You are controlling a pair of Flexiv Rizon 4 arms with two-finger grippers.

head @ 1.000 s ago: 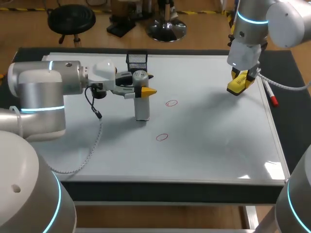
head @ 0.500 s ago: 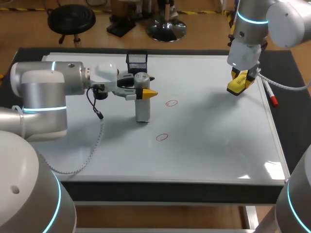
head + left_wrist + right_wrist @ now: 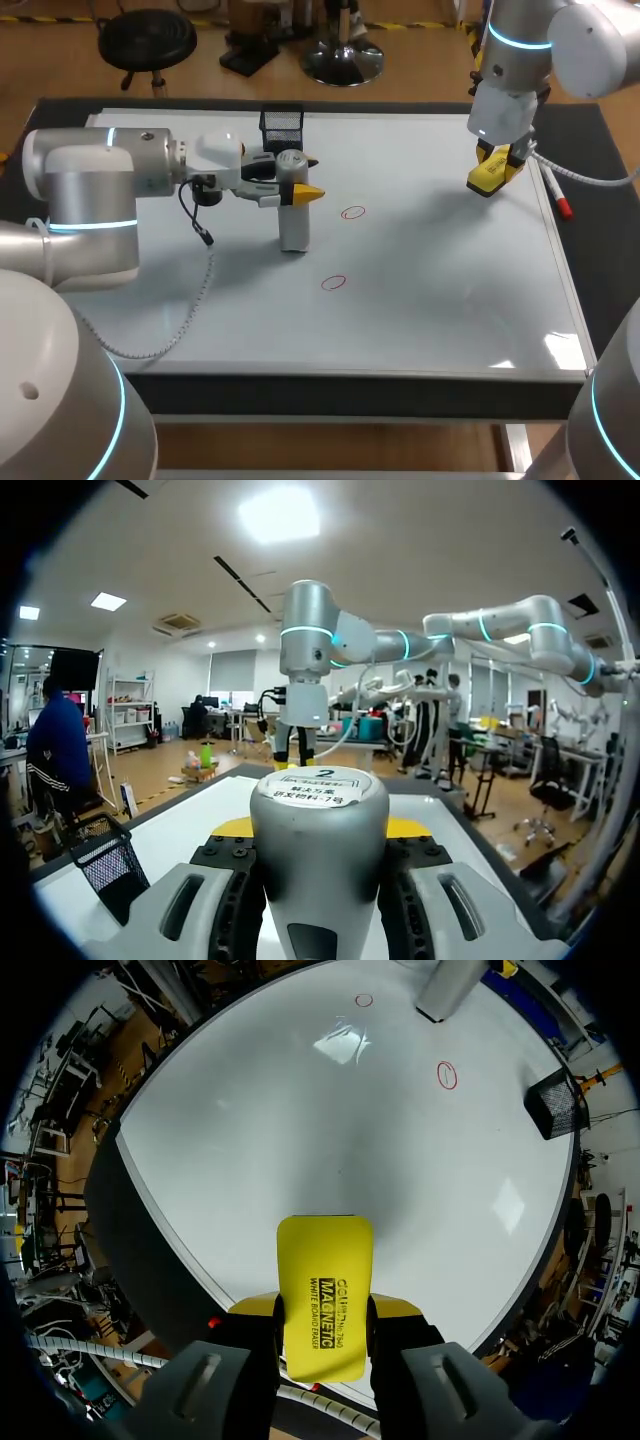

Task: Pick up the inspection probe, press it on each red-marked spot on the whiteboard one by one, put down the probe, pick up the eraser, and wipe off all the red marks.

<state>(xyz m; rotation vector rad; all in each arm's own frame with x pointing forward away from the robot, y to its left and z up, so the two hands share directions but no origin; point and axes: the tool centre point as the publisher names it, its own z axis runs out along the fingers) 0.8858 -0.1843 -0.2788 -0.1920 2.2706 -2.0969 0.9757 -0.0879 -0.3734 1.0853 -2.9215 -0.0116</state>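
Left hand (image 3: 300, 174) clamped on 1 probe (image 3: 292, 228), upright on whiteboard (image 3: 430, 290). 2 red marks (image 3: 352, 212) (image 3: 333, 282), at probe's 3 and 5 o'clock. Right hand (image 3: 497, 165) grips 1 yellow eraser (image 3: 488, 180) above the board's 2 o'clock corner.

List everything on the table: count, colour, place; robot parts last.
white rectangular whiteboard: 1, white, flat under both arms
red oval pen marks: 2, red, mid-board
grey cylindrical inspection probe: 1, grey, upright on the board
yellow block eraser: 1, yellow, above the board's right side
black mesh basket: 1, black, board's far edge
red-capped white marker: 1, white, board's right frame
left claw: 1, yellow-tipped, shut on probe
right claw: 1, yellow-tipped, shut on eraser
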